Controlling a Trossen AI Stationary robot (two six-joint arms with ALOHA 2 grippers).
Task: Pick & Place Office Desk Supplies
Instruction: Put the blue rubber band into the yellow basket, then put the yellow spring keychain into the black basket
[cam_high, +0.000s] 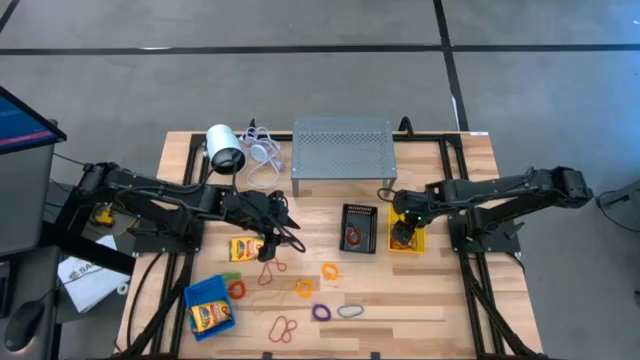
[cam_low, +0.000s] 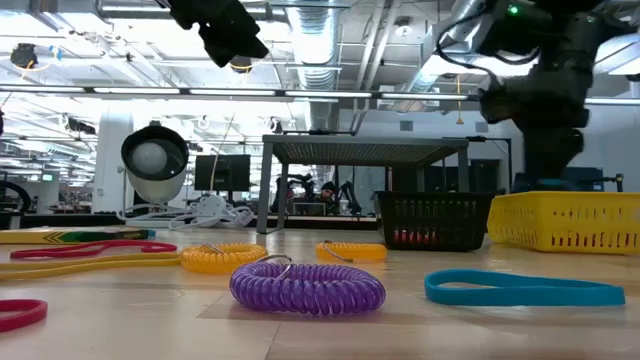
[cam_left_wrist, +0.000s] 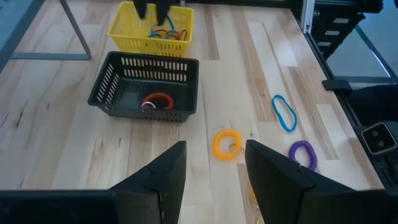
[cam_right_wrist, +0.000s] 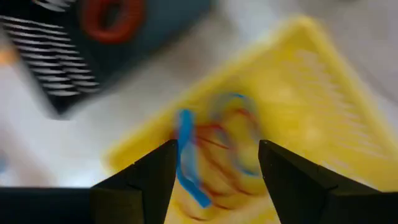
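My right gripper (cam_high: 403, 228) (cam_right_wrist: 217, 149) hangs open, pointing down into the yellow bin (cam_high: 407, 242) (cam_right_wrist: 323, 81). Blue and red rubber bands (cam_right_wrist: 214, 140) lie in that bin; a blue one (cam_right_wrist: 185, 158) shows beside one finger, and I cannot tell whether they touch. The black bin (cam_high: 358, 228) (cam_left_wrist: 144, 81) next to it holds a red band (cam_left_wrist: 157, 100). My left gripper (cam_high: 283, 238) (cam_left_wrist: 216, 149) stands open above the table with nothing between its fingers, just right of a yellow crayon box (cam_high: 245, 249) lying flat. Another crayon box (cam_high: 212, 316) lies in the blue bin (cam_high: 200, 290).
Loose bands and coils lie on the near half of the table: an orange coil (cam_left_wrist: 226, 143), a purple coil (cam_left_wrist: 303, 153), a pale blue band (cam_left_wrist: 284, 112), red loops (cam_high: 283, 328). The grey perforated stand (cam_high: 343, 148) and a white cylinder (cam_high: 225, 148) stand at the far edge.
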